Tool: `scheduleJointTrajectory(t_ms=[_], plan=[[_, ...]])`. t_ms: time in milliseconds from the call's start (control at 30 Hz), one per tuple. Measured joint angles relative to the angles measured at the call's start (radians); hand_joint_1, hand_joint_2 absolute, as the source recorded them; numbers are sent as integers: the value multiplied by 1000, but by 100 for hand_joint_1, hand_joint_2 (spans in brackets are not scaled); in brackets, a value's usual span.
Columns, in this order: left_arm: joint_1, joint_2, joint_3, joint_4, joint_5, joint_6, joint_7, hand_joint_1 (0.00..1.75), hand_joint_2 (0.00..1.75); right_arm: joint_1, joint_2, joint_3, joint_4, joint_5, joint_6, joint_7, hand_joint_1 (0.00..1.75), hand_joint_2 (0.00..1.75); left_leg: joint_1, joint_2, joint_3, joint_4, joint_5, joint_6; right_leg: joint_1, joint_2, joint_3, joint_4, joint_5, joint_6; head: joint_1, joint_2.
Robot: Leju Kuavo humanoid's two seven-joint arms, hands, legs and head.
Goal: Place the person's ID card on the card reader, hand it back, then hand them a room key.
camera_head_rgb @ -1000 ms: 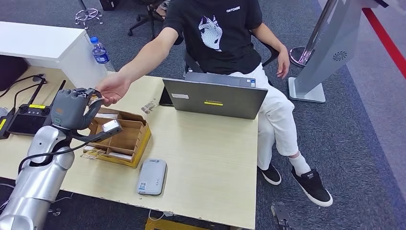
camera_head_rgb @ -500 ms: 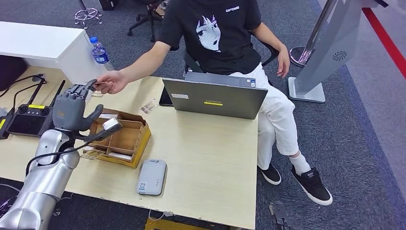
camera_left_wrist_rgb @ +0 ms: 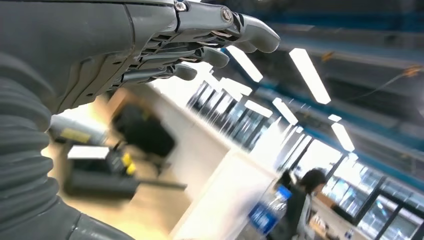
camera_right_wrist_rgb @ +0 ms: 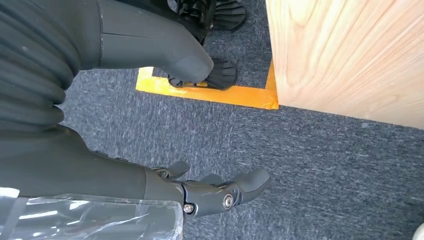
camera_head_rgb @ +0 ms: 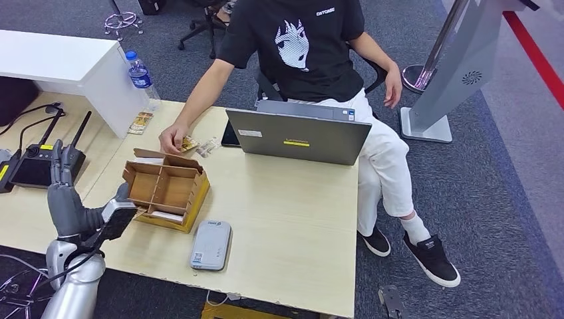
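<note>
From my head view, my left hand (camera_head_rgb: 65, 199) stands upright at the near left edge of the pale wooden table (camera_head_rgb: 286, 219), fingers straight and pointing up, apart, holding nothing. Just right of it sits the brown cardboard box with dividers (camera_head_rgb: 165, 189), and near of that box lies the flat grey card reader (camera_head_rgb: 211, 244), with nothing on top of it. At the far side of the table the seated person's hand (camera_head_rgb: 173, 138) rests on the tabletop, holding a small yellowish card (camera_head_rgb: 189, 143); I cannot tell whether it is the ID card or the room key. Another small card (camera_head_rgb: 140, 123) lies further left, by the white cabinet (camera_head_rgb: 66, 63). A grey open laptop (camera_head_rgb: 297, 136) stands in front of the person, a blue-capped water bottle (camera_head_rgb: 140, 73) stands on the table's far edge, and a black remote controller (camera_head_rgb: 41, 163) lies at the far left.

From my left wrist view, my left hand (camera_left_wrist_rgb: 125, 50) has its dark fingers (camera_left_wrist_rgb: 250, 35) stretched out side by side, empty, against a blurred background.

From my right wrist view, my right hand (camera_right_wrist_rgb: 165, 190) hangs over the dark grey carpet floor (camera_right_wrist_rgb: 325, 170) beside a wooden panel (camera_right_wrist_rgb: 345, 55), fingers loosely curved and apart, gripping nothing.
</note>
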Motion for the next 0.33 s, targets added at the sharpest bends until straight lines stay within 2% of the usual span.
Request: scheduleJointTrajectory(t_ms=[200, 300, 333], plan=[[29, -19, 189, 58, 294, -233, -40, 0, 175, 16, -3, -29, 0, -6, 8, -18, 0, 175, 0, 0, 0, 0, 0, 0, 0, 0, 0, 0, 0, 0, 0, 0], [18, -23, 309, 131, 503, -474, -41, 0, 175, 20, -3, -38, 0, -3, 12, -23, 0, 175, 0, 0, 0, -1, 0, 0, 0, 0, 0, 0, 0, 0, 0, 0], [14, -24, 332, 146, 542, -525, -41, 0, 175, 20, -3, -39, 0, -3, 12, -23, 0, 175, 0, 0, 0, -1, 0, 0, 0, 0, 0, 0, 0, 0, 0, 0]])
